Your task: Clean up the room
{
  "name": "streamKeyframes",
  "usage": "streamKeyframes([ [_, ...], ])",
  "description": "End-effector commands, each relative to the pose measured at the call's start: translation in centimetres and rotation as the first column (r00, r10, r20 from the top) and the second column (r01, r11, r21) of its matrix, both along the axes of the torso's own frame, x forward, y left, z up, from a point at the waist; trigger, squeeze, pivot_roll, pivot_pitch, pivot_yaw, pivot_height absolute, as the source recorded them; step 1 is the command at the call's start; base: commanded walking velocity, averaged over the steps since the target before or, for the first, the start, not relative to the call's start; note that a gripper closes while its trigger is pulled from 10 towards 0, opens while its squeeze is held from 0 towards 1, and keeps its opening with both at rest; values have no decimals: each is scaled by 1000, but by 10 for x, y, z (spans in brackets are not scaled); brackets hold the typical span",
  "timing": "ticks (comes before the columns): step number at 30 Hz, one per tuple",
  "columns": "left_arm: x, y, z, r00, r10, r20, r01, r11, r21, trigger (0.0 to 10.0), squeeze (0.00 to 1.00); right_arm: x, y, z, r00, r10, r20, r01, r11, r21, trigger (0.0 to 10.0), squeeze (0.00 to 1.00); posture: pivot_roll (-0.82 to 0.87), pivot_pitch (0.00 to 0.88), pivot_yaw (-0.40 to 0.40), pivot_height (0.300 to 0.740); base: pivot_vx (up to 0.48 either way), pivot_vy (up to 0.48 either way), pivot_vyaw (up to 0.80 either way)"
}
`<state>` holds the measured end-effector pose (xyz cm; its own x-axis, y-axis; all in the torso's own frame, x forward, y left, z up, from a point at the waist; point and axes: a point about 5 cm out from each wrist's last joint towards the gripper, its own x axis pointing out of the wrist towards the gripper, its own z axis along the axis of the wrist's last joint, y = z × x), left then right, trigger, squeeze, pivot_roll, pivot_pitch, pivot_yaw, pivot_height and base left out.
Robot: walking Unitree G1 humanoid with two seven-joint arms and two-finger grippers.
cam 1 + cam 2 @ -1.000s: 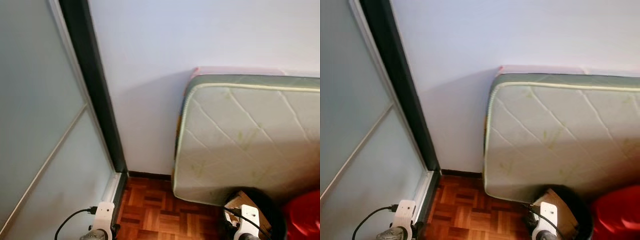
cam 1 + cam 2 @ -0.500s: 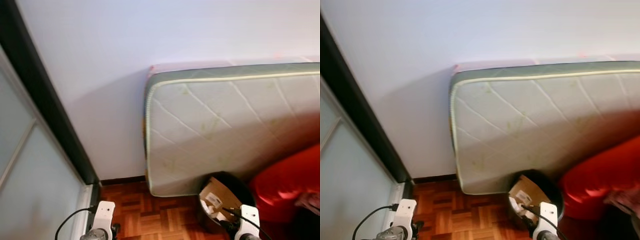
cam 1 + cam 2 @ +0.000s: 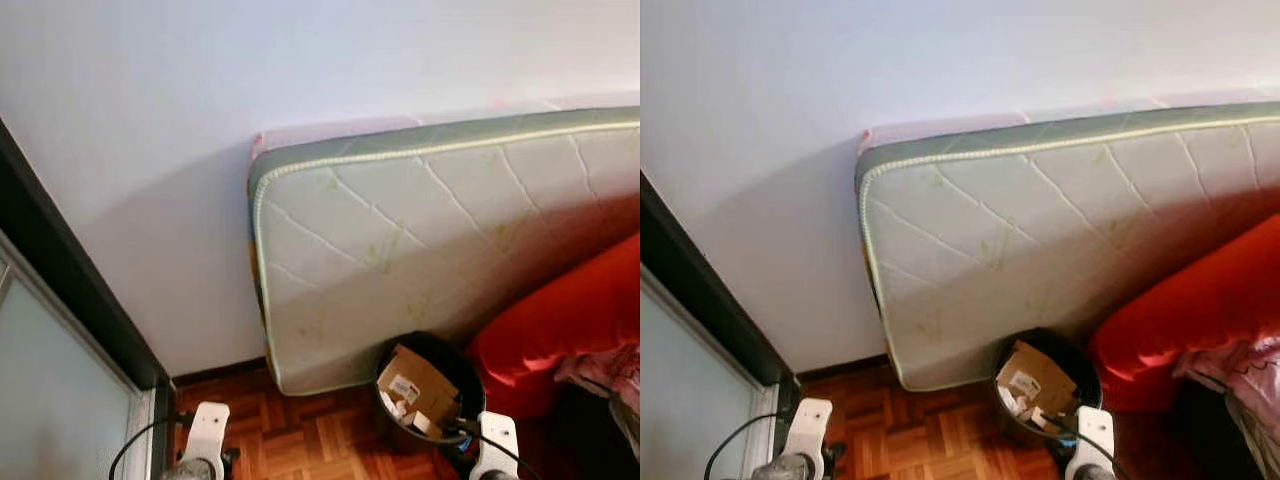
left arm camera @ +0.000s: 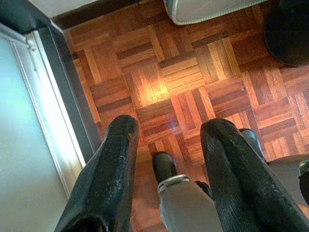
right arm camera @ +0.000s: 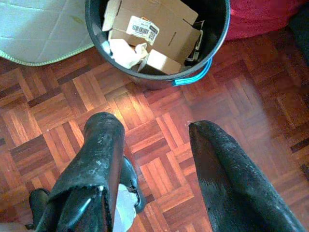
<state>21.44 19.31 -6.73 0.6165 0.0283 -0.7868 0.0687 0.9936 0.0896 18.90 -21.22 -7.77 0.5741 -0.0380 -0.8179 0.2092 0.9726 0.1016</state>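
**Two empty grippers, a full bin, nothing picked up yet**

Both pairs of fingers are spread wide and hold nothing. The left gripper [image 4: 166,145] hangs low over bare parquet [image 4: 159,82], beside the pale frame of a sliding door [image 4: 38,121]. The right gripper [image 5: 154,145] hangs over the same floor, near a black bin [image 5: 96,29] but clear of its rim.

That bin stands at the foot of a mattress [image 3: 420,240] propped on edge against the wall [image 3: 150,120], and it is stuffed with flattened cardboard [image 5: 154,26] bearing a barcode label, plus some crumpled white paper. A blue strip curls along its lip. Just to the right of the bin lies a red beanbag or cushion [image 3: 560,320], with a bit of pink patterned cloth [image 3: 610,365] on its far side.

To my eye this is the looking-round step: the robot is facing the corner with nothing chosen. Next it would need to find loose litter on the floor, step up to it, and bring one arm down; the bin looks the likely place to drop things.
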Motion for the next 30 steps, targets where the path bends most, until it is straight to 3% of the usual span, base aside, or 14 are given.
streamKeyframes([
  [1,-4,1,-2,1000,-22,-13,23,1000,22,10000,0,-1,-1,0,1000,0,-5,0,1000,-7,10000,0,-71,0,-39,740,0,-371,-800],
  [11,-1,3,0,1000,-9,6,9,1000,30,10000,0,1,0,0,1000,1,-7,-1,1000,-6,10000,0,-67,0,-37,740,0,-74,-800],
  [17,1,4,1,1000,2,31,-3,999,42,10000,0,1,0,0,1000,0,-9,0,1000,-6,10000,0,-66,0,-38,740,0,-427,-800],
  [30,0,5,1,1000,8,25,-9,999,38,10000,0,3,1,1,1000,8,-5,-8,1000,-12,10000,0,-54,0,-20,740,0,0,-800],
])
